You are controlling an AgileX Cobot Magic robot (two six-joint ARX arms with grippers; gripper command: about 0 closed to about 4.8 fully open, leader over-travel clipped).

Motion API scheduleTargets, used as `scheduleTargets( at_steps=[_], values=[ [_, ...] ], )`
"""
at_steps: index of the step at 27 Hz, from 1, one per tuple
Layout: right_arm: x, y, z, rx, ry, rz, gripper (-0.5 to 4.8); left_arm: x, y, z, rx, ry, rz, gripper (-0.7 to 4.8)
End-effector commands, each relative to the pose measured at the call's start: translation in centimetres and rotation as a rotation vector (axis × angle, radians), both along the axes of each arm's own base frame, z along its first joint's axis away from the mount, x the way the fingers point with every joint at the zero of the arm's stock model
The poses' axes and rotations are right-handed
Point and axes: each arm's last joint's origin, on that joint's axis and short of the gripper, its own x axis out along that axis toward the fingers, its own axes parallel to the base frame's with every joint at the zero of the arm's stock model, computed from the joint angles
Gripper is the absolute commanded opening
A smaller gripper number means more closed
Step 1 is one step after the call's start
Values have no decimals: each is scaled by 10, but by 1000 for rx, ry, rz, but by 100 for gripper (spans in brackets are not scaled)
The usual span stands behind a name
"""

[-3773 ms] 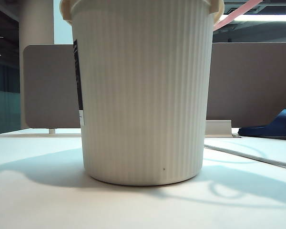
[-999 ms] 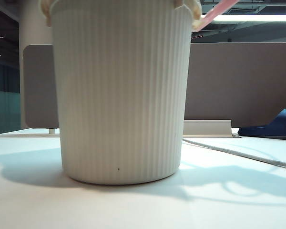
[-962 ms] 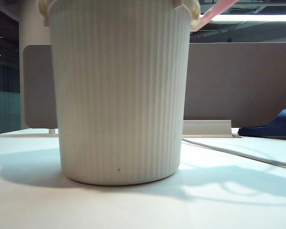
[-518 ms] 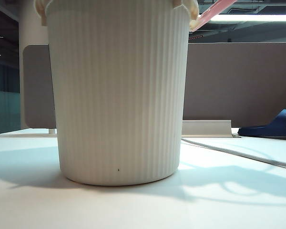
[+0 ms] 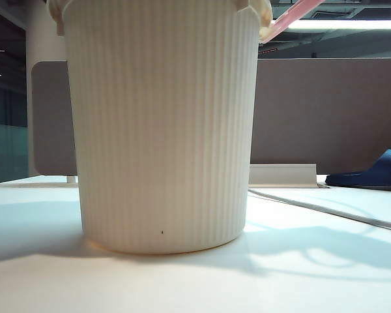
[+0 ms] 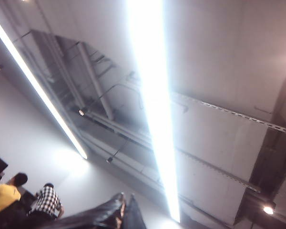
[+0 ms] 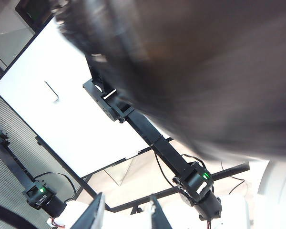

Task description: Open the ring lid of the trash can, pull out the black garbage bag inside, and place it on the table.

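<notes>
Black garbage bag: thin, slippery, light; grab bunched top. Left gripper aloft, jaws pinching it; right gripper jaws apart, empty.

No readable text, label, brand, number or sign is found in any of the views. In the exterior view, only plain vertical ribs are shown on the trash can, and nothing is printed on the table or on the partition panel behind it. In the left wrist view, ceiling lights and structure, two people and the dark gripper tips are seen, without lettering. In the right wrist view, the white table surface and the dark arm parts are unmarked, and the rest is blurred.
</notes>
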Motion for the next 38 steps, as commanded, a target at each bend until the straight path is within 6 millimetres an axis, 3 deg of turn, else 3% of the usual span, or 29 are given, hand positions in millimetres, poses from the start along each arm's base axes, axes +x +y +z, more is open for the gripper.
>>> scheduleTargets(
  at_steps=[1, 7, 23, 30, 38],
  values=[
    [-2, 0, 2, 10, -23, 0, 116, -10, 8, 9, 30, -52, 39, -6],
    [-2, 0, 0, 5, -18, 2, 116, -24, 20, 15, 95, -76, 126, -6],
    [-2, 0, 0, 5, -17, 2, 116, -77, 78, 11, 180, -40, 432, -6],
    [-2, 0, 0, 3, -18, 4, 116, -96, 88, 7, 236, -48, 508, -6],
    [-2, 0, 0, 3, -18, 4, 116, -103, 92, 0, 305, -1, 566, -6]
  ],
)
